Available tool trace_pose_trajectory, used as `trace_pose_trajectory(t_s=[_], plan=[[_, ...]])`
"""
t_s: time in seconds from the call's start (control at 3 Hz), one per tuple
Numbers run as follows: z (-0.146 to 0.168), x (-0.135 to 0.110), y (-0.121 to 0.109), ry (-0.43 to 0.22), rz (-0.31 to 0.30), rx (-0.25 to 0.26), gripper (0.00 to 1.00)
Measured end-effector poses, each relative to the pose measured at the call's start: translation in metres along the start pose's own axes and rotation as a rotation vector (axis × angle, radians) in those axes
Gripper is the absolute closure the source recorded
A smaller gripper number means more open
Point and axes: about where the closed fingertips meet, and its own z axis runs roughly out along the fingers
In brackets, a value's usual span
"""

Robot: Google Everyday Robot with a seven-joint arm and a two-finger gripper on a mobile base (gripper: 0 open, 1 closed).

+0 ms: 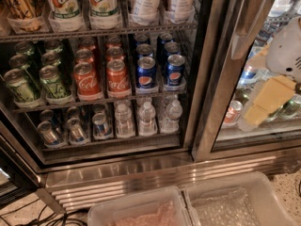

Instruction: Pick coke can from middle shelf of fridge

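Two clear plastic bins (141,202) sit along the bottom edge, dark cables (49,217) at lower left. Small water bottles (147,118) stand centre, tall 7UP cans (66,4) upper left. The end effector (265,102) hangs at the right edge.

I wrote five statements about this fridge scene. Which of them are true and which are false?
1. The coke cans stand on the middle shelf between the green cans and the Pepsi cans. True.
2. The gripper is inside the fridge, touching a coke can. False: it is far to the right, in front of the right glass door, apart from the coke cans.
3. Small water bottles stand on the shelf below the Pepsi cans. True.
4. The Pepsi cans are the leftmost cans on the middle shelf. False: the green cans are leftmost, and the Pepsi cans are rightmost.
5. The front coke cans lie on their sides. False: they stand upright.
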Motion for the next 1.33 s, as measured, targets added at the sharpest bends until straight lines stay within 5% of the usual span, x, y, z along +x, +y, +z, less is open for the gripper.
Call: trace_pose_trajectory(t_s=[0.67, 1.33], plan=[[0.04, -0.037, 0.015, -0.195, 0.114, -0.188, 0.0], [0.047, -0.048, 0.035, -0.214, 0.074, -0.198, 0.0]])
